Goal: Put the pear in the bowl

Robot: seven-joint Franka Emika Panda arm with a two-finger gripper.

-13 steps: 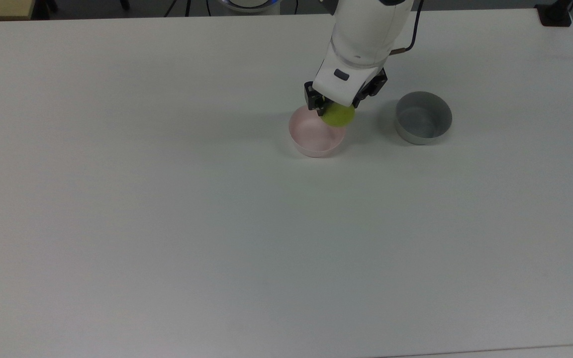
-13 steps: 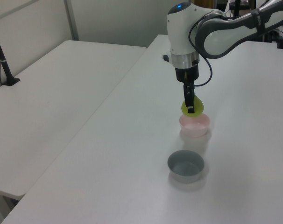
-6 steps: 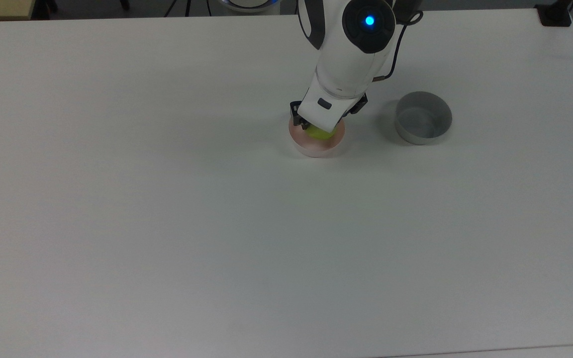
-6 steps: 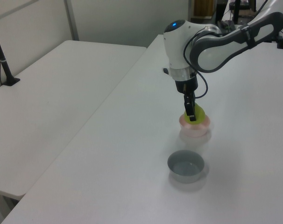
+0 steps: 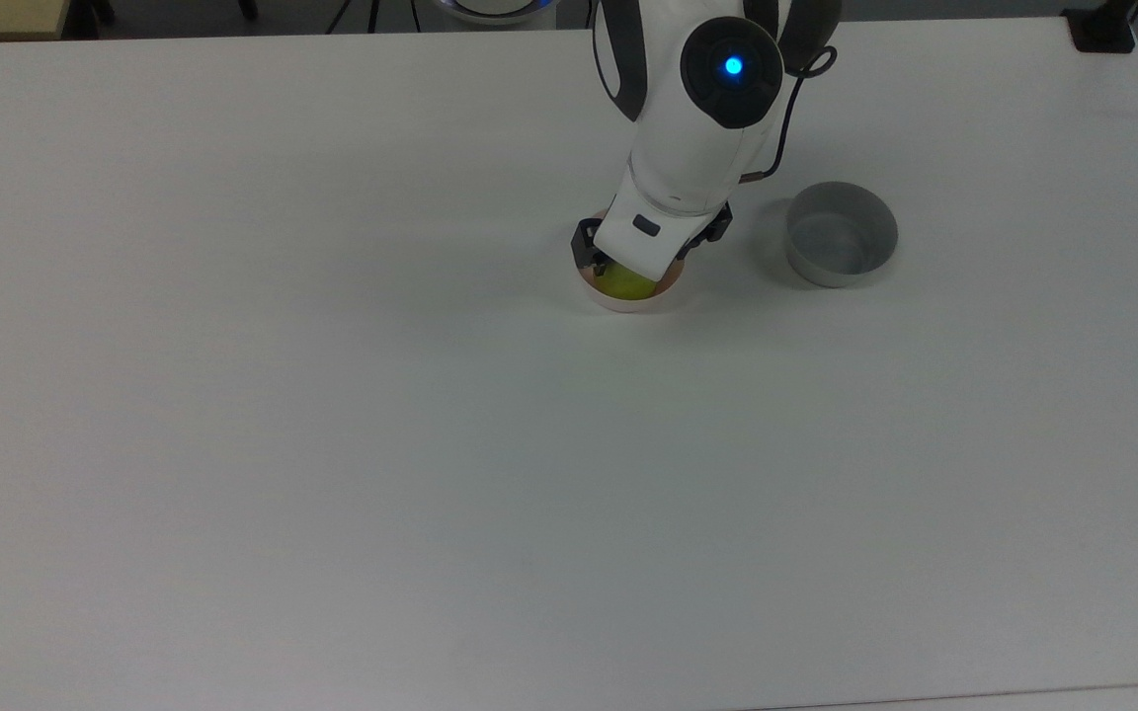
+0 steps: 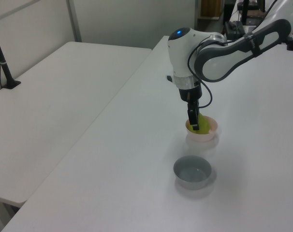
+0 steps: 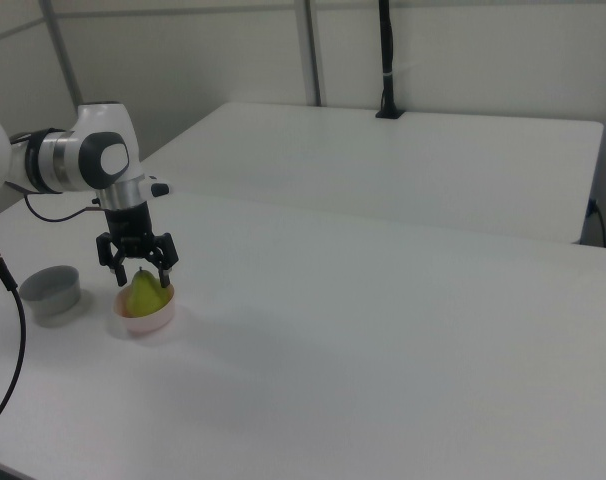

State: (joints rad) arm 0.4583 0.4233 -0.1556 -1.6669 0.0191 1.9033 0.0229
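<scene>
The yellow-green pear [image 7: 143, 296] stands stem-up inside the pale pink bowl [image 7: 147, 322]. My gripper [image 7: 140, 281] reaches down from above, its fingers on either side of the pear's upper half, open around it. In the top view the white hand covers most of the bowl [image 5: 620, 303]; only part of the pear [image 5: 625, 285] shows at the near rim. In the left view a dark finger [image 6: 192, 117] stands in front of the pear [image 6: 198, 127], which is low in the bowl [image 6: 210, 134].
A grey bowl [image 5: 841, 235] of similar size stands on the white table [image 5: 332, 444], to the top view's right of the pink one; it is also in the left view [image 6: 192, 172] and the right view [image 7: 51, 290]. A second white table [image 6: 50, 92] stands beside.
The gripper has come down with the pear, from above the pink bowl's far rim into the bowl. The arm has leaned further over the bowl.
</scene>
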